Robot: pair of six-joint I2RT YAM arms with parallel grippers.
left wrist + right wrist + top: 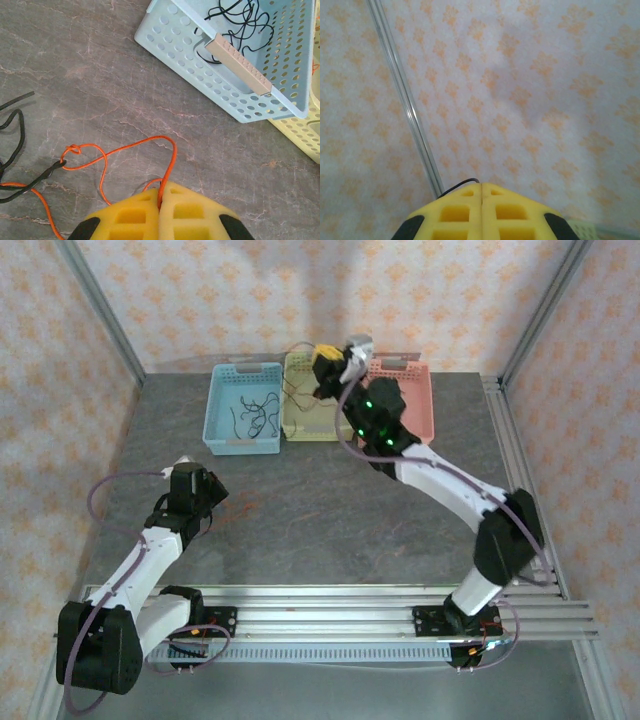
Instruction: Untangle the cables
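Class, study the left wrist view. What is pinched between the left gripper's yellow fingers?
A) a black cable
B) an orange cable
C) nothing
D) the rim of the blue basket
B: the left gripper is shut on the orange cable, which comes out from the seam between its closed fingers.

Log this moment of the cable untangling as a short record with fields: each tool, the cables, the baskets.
left tool: low over the table, shut on the orange cable
orange cable: looped on the table, tangled at a knot with a black cable
right tool: raised above the yellow basket, shut, thin black wire pinched at its tip
blue basket: holds loose black cables
pink basket: right of the yellow one, contents unclear
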